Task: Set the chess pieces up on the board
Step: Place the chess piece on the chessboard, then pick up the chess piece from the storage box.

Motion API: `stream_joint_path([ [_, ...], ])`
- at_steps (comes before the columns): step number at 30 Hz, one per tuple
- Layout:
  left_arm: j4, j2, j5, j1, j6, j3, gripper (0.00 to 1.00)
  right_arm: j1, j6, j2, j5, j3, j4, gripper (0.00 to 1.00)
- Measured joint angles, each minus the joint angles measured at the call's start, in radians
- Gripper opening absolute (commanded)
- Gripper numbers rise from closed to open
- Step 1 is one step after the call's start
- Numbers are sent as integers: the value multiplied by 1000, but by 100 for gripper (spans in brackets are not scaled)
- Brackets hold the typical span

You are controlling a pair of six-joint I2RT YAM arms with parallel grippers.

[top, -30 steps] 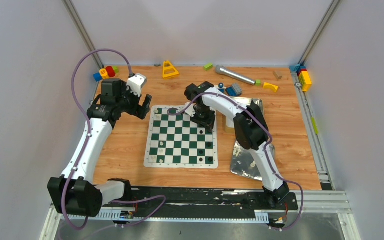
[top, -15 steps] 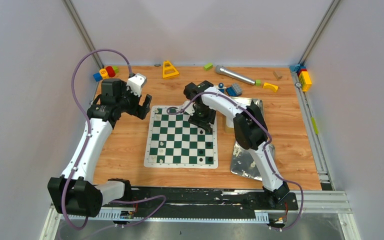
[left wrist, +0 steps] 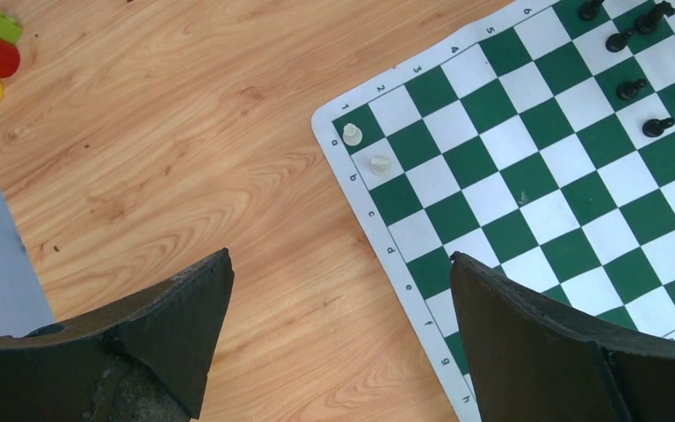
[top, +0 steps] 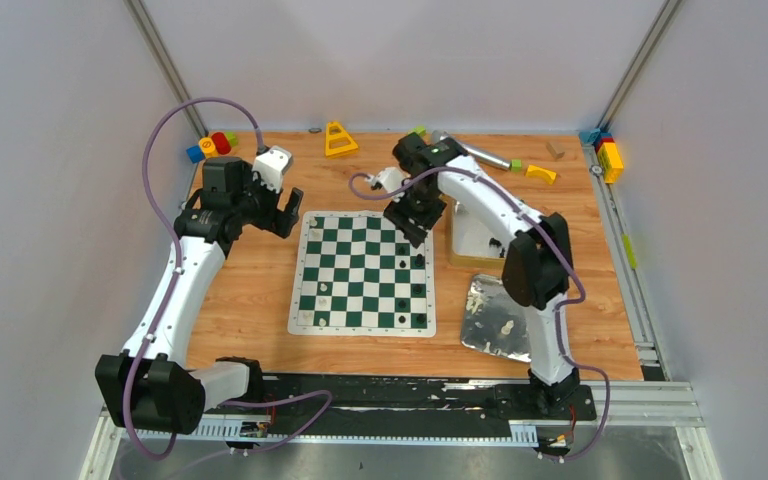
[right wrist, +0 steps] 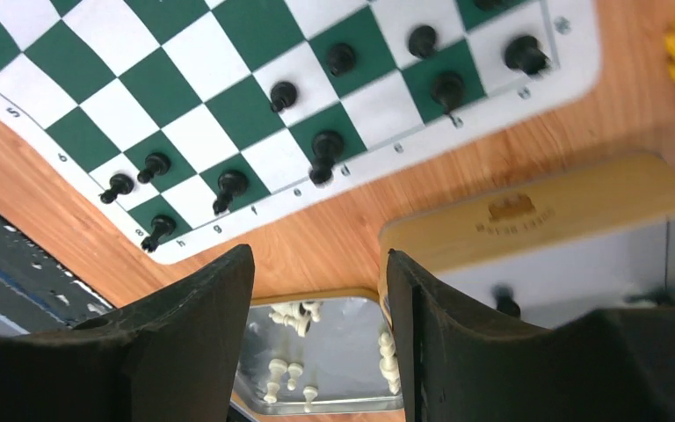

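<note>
Black chess pieces (right wrist: 325, 158) are standing along the right edge of the board (top: 355, 262), cream ones lying in a tin (right wrist: 352, 352); likely light, rigid, tippy, best pinched at the neck. The left gripper (left wrist: 341, 259) and the right gripper (right wrist: 321, 255) are gaping, empty

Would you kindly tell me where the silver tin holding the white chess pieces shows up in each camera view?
Top external: the silver tin lies on the table, right of the board, by its near corner.
Left wrist: not in it.
Right wrist: bottom centre.
Shared landmark: the board, seen in all three views.
</note>
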Motion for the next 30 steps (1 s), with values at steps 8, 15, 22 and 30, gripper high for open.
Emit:
stream_joint_path([
  [8,8,0,-6,0,-13,0,100,-255,69,-229,-121,-139,114,57],
  [15,12,7,-8,0,-28,0,100,-483,138,-285,-137,-280,250,52],
  [22,14,28,-2,1,-34,0,100,-529,210,-276,-64,-428,428,40],
  [30,23,28,19,0,-41,-1,100,-534,270,-220,64,-568,665,38],
])
